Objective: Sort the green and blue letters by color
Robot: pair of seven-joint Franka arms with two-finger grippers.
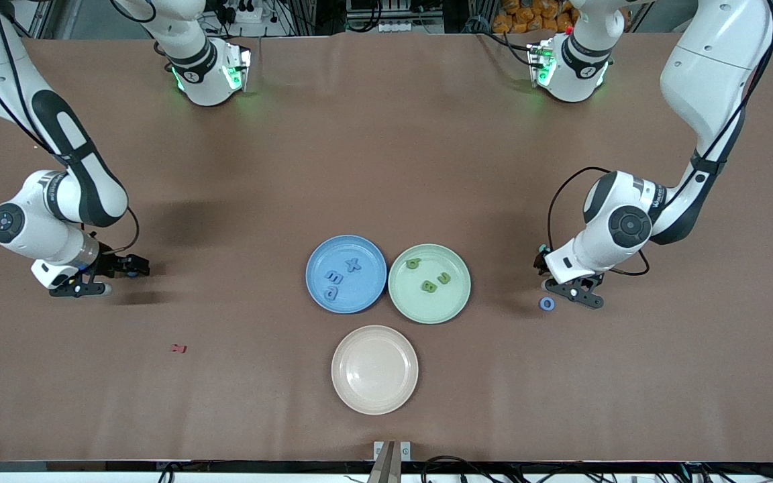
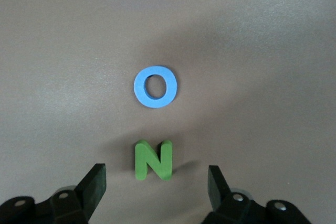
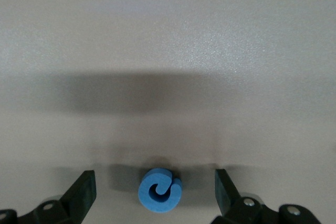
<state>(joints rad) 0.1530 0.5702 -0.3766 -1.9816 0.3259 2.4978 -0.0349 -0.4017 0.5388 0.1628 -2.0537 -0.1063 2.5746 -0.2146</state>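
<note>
Sorting is looking well along: the blue plate (image 1: pixel 315 290) is carrying three blue letters, and the green plate (image 1: pixel 457 305), touching it at three o'clock, is carrying three green ones, so each colour is getting its own dish. The beige plate (image 1: pixel 374 399) at six o'clock of the pair is sitting bare, and a small dark red letter (image 1: pixel 178 348) is lying apart on the table (image 1: pixel 386 134) toward the right arm's end.

The left arm is crouching low near its end of the table, wrist bent down, with the left fingers (image 2: pixel 97 179) standing wide on either side of the green N (image 2: pixel 153 160) and not touching it; I'd guess that piece is being lined up for the green plate. The blue O (image 1: pixel 547 303) is lying flat just beside the N, at about seven o'clock from that hand.

The right arm is folding down likewise, the right fingers (image 3: pixel 84 187) spreading wide around a curled blue letter (image 3: pixel 160 190) resting on the table, gripping nothing.
</note>
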